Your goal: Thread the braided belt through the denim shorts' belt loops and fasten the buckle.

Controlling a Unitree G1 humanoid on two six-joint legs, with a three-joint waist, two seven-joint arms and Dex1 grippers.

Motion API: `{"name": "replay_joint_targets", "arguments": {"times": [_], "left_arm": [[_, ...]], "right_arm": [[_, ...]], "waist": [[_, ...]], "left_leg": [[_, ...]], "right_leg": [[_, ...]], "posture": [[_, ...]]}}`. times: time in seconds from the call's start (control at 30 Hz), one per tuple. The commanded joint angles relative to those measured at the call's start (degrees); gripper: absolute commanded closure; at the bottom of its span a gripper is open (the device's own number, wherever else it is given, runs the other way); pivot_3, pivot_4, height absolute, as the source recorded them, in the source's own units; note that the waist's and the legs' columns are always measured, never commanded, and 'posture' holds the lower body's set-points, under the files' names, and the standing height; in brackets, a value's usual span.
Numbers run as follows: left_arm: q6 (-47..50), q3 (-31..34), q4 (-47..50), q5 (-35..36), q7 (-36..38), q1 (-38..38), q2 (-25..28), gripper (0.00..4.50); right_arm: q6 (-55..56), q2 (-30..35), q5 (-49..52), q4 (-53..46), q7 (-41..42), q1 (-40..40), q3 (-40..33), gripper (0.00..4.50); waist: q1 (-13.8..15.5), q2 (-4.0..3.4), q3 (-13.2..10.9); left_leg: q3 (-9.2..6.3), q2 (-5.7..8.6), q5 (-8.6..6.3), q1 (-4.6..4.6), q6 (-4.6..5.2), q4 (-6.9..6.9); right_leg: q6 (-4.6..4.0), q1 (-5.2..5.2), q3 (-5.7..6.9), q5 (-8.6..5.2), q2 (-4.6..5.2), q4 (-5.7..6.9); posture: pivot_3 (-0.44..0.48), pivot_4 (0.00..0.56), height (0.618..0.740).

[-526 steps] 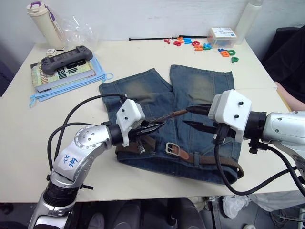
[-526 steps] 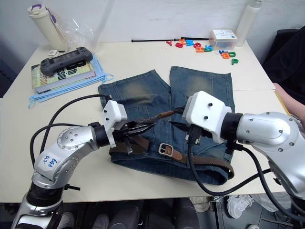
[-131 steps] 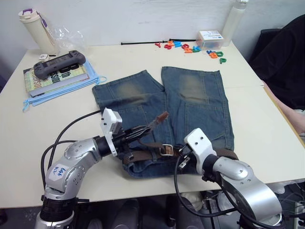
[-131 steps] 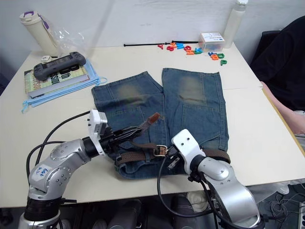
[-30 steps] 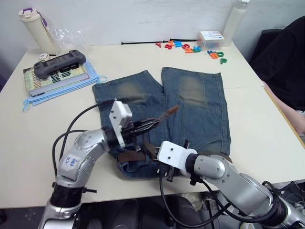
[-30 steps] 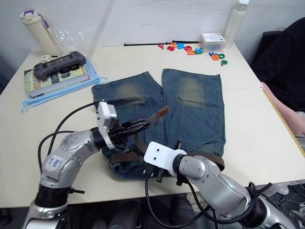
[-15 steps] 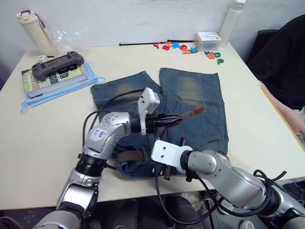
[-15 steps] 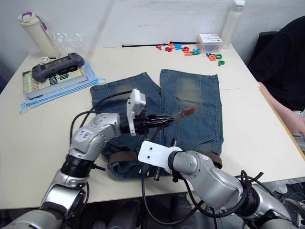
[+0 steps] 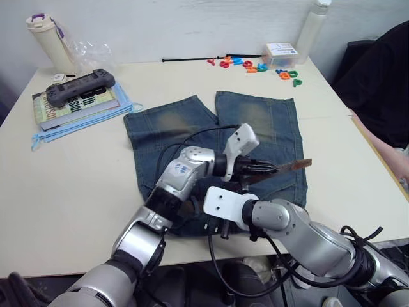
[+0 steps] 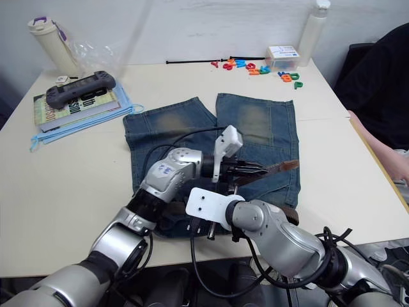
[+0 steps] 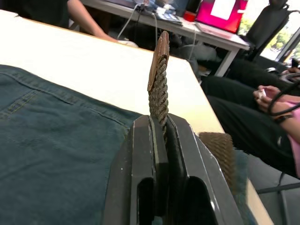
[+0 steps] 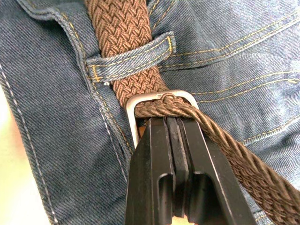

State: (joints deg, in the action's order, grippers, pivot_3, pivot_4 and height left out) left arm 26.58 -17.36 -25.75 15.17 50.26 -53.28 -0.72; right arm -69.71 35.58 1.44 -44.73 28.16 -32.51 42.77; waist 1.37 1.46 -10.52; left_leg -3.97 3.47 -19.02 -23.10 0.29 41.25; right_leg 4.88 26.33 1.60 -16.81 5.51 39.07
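Left gripper [image 11: 159, 136]: clamped on braided belt [image 11: 158, 89] near its tan tip, raised over denim shorts [image 9: 192, 128].
Right gripper [image 12: 171, 131]: closed at buckle [image 12: 157, 101], pinning it to waistband.
Belt loop [image 12: 131, 56]: just beyond buckle, belt threaded.
Technique: draw tip steadily, buckle pinned.

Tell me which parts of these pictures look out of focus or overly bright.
Left wrist view: the left gripper looms soft up close, and the far windows glare white. Right wrist view: the braided belt and buckle are crisp; the right gripper is slightly soft. Eye views: evenly lit.
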Motion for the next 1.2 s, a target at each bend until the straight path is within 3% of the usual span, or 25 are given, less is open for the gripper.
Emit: {"name": "replay_joint_targets", "arguments": {"times": [0.03, 0.17, 0.27, 0.47, 0.93, 1.1, 1.2], "left_arm": [[-5.2, -0.7, -1.9, -1.8, -2.8, -5.7, -7.0, 4.50], [-7.7, -0.5, -10.7, -7.0, -8.2, -9.7, -10.5, 4.50], [-8.7, 0.5, -13.4, -8.2, -8.2, -10.2, -11.0, 4.50], [-9.9, 0.6, -14.0, -9.3, -5.4, -9.6, -11.0, 4.50], [-10.0, 4.8, -13.9, -7.6, -4.8, -10.6, -16.3, 4.50], [-9.4, 8.0, -6.7, -7.7, -7.4, -5.7, -11.8, 4.50], [-7.2, 8.6, 3.6, -8.6, -7.7, 1.5, -6.3, 4.50]], "right_arm": [[0.3, -0.4, 2.2, 4.3, 2.7, 2.0, 5.1, 4.45], [1.2, -0.3, 2.0, 4.4, 3.8, 1.6, 5.7, 4.45], [1.1, -0.5, 1.8, 4.4, 3.9, 1.7, 5.6, 4.45], [0.7, -1.2, 2.0, 4.6, 4.2, 1.6, 4.9, 4.45], [0.4, -2.1, 2.1, 5.0, 5.1, 1.1, 4.2, 4.45], [0.2, -2.1, 1.4, 4.6, 4.1, 1.3, 3.8, 4.45], [0.2, -2.3, 0.1, 3.2, 1.6, 3.4, 1.5, 4.45]], "waist": [[0.1, 0.00, 0.0], [0.1, 0.00, 0.0], [0.1, -0.03, 0.0], [0.1, -0.04, 0.0], [0.1, -0.07, 0.0], [0.0, -0.08, 0.0], [-0.2, -0.10, 0.0]], "left_leg": [[0.00, 0.00, 0.01, 0.00, 0.01, 0.00], [-0.03, 0.07, 0.04, -0.02, 0.08, -0.01], [-0.03, 0.07, 0.04, -0.01, 0.10, -0.03], [-0.14, 0.06, 0.04, 0.01, 0.09, -0.02], [-0.68, 0.05, 0.04, 0.17, 0.09, -0.06], [-0.74, 0.05, 0.05, 0.12, 0.09, -0.08], [-0.76, 0.04, 0.09, 0.14, 0.03, -0.12]], "right_leg": [[0.03, -0.01, 0.00, 0.02, 0.00, -0.02], [0.19, -0.08, 0.02, 0.12, 0.03, -0.17], [0.22, -0.10, 0.03, 0.14, 0.05, -0.20], [0.29, -0.23, 0.13, 0.18, 0.06, -0.33], [0.30, -0.79, 0.74, 0.25, 0.12, -0.88], [0.31, -0.79, 0.80, 0.28, 0.12, -0.95], [0.28, -0.79, 0.79, 0.33, 0.11, -0.99]], "posture": [[0.000, 0.150, 0.659], [0.000, 0.150, 0.659], [0.000, 0.150, 0.659], [0.000, 0.150, 0.659], [0.000, 0.150, 0.659], [0.000, 0.150, 0.659], [0.000, 0.150, 0.659]]}}
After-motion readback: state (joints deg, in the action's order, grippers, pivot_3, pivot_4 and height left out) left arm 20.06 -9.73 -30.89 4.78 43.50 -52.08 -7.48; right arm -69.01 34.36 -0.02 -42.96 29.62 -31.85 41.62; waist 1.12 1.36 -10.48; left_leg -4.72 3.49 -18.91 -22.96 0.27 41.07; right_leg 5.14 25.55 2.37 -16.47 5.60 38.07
